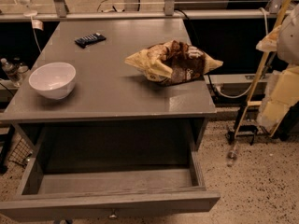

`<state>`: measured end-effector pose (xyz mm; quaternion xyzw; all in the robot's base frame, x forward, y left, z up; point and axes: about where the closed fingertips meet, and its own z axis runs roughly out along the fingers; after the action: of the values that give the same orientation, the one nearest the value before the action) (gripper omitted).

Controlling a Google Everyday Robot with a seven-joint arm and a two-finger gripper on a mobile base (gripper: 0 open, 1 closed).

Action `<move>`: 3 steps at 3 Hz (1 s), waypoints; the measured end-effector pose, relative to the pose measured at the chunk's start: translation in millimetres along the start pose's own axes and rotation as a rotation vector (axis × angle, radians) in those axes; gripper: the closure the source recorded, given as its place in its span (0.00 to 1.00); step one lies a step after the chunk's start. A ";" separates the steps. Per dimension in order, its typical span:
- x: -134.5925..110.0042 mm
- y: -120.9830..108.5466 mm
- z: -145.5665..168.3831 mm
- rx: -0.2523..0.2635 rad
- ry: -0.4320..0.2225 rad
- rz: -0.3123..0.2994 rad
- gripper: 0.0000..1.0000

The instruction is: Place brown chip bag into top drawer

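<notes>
The brown chip bag (173,62) was seen lying on its side toward the far right of the grey counter (112,94). It lay well apart from the white bowl (52,80) at the left and the black remote (90,39) at the far side. The top drawer (112,204) was found pulled out below the counter's near edge, with nothing seen in it. The pincer (279,97) was taken to be the pale shape at the right edge of the scene, away from the bag. Whether it was apart or together could not be told.

The grasp was judged not yet made. The bag was of wrinkled foil, puffed in its dark middle and pinched flat at its pale tan ends, so it was expected to crumple and slip. A hold from above, across the middle bulge, was judged safest. Once lifted, the bag would best be carried nearward past the counter's edge, lowered between the drawer's flat wooden walls, and released low.
</notes>
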<state>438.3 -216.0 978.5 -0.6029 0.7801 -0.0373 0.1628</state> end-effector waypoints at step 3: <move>-55.0 -93.6 45.8 0.000 -0.089 -0.238 0.00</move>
<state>551.0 -182.5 970.6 -0.6923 0.6951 -0.0294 0.1917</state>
